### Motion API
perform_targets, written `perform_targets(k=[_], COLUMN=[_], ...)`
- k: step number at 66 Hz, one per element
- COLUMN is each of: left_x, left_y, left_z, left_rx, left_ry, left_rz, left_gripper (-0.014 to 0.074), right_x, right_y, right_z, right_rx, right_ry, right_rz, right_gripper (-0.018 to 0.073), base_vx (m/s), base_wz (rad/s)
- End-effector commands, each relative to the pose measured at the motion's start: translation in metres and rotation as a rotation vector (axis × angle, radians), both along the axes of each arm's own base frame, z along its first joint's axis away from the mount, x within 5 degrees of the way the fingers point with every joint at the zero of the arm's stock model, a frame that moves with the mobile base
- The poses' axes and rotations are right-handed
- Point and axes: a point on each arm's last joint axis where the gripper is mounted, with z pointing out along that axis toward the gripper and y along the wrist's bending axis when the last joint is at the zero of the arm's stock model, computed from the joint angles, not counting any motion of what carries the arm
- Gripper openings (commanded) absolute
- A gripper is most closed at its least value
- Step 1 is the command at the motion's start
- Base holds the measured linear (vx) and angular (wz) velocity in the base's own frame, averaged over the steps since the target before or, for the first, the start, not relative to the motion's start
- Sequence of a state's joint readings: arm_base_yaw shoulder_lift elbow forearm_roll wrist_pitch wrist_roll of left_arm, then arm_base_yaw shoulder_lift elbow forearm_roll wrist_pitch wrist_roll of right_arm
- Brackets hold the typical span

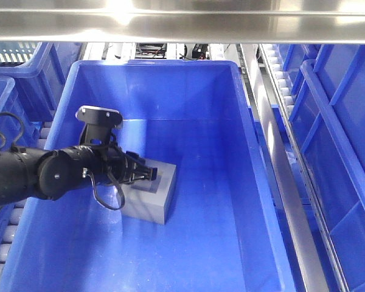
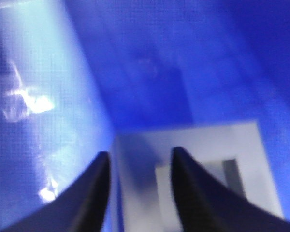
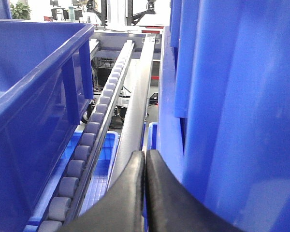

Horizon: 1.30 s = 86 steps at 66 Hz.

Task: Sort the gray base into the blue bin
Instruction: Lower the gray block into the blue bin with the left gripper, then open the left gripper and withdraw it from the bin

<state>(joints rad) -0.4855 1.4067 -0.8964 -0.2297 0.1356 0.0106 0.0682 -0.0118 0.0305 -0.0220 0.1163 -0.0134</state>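
The gray base (image 1: 155, 198) lies on the floor of the blue bin (image 1: 188, 91), left of its middle, recess face up. My left gripper (image 1: 151, 174) reaches into the bin from the left and sits over the block's far-left edge. In the blurred left wrist view the gray base (image 2: 217, 145) fills the lower right. The left gripper (image 2: 140, 152) stands open astride the block's wall, with one finger (image 2: 94, 193) outside it and the other in the recess. A thin blue strip shows between the outer finger and the block. My right gripper (image 3: 145, 153) is shut and empty, outside the bin.
More blue crates stand at the left (image 1: 18, 79) and right (image 1: 340, 152). A metal rail (image 1: 280, 152) runs along the bin's right side. A steel beam (image 1: 182, 21) crosses overhead. A roller conveyor (image 3: 82, 159) and a blue crate wall (image 3: 232, 121) flank the right gripper.
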Motion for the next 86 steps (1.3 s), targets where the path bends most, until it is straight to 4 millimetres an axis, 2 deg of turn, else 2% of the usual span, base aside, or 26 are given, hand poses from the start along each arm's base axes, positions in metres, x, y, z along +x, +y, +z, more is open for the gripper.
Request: perform_targets(k=[1,86], left_x=[0.015,0.015], left_y=[-0.0085,-0.0085], left_z=[0.0195,0.0195], left_rx=[-0.077,-0.077], left_ry=[-0.108,-0.108], left_rz=[0.026,0.026], left_gripper=[0.0029,0.0029], right_x=[-0.0002,-0.0002], right_y=[-0.0002,-0.0002], right_z=[0.003,0.003], right_rx=[-0.012,-0.012], right_ry=[-0.076,-0.076], right_rz=[-0.003,-0.003], right_gripper=[-0.0009,-0.0009], base_vx=[0.0,0.0], base_wz=[0.0,0.0])
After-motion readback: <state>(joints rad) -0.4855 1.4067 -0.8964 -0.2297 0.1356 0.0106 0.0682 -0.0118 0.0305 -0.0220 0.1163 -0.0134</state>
